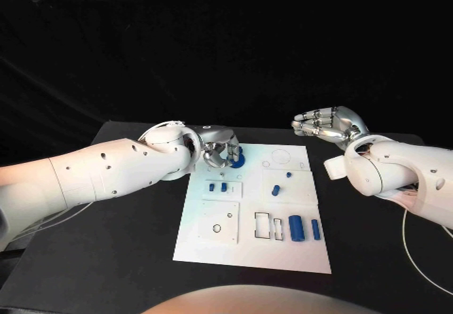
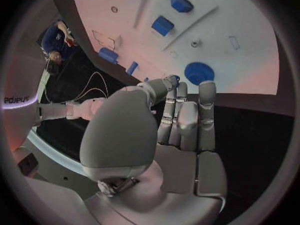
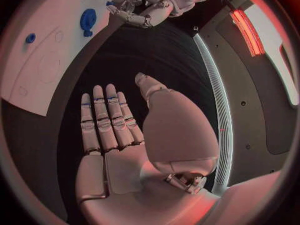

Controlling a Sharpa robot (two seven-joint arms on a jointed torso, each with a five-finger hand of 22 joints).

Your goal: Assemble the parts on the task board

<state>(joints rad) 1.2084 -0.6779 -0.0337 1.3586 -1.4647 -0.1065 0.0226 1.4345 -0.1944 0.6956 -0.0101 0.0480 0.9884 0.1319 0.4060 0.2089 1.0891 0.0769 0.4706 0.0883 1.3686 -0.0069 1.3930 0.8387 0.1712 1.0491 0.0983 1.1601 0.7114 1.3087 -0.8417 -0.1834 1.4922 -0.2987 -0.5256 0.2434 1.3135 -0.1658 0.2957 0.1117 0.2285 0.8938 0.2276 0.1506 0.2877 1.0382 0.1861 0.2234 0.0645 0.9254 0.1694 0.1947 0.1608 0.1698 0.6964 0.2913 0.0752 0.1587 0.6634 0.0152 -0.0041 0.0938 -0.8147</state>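
Left robot hand (image 1: pixel 220 149) hangs over the far-left corner of the task board (image 1: pixel 253 252), fingers curled together, nothing held at the fingertips, just over the blue gear (image 1: pixel 237 156). Right robot hand (image 1: pixel 327 124) floats off the board's far-right corner above the black worktop (image 1: pixel 123 248), fingers side by side and loosely curled, holding nothing. On the board: two small blue blocks (image 1: pixel 218 187) left of centre, a blue peg (image 1: pixel 275 190) mid-board, two long blue bars (image 1: pixel 304 228) near-right beside two slot outlines (image 1: pixel 269 226). The left forearm screens the board's far-left edge.
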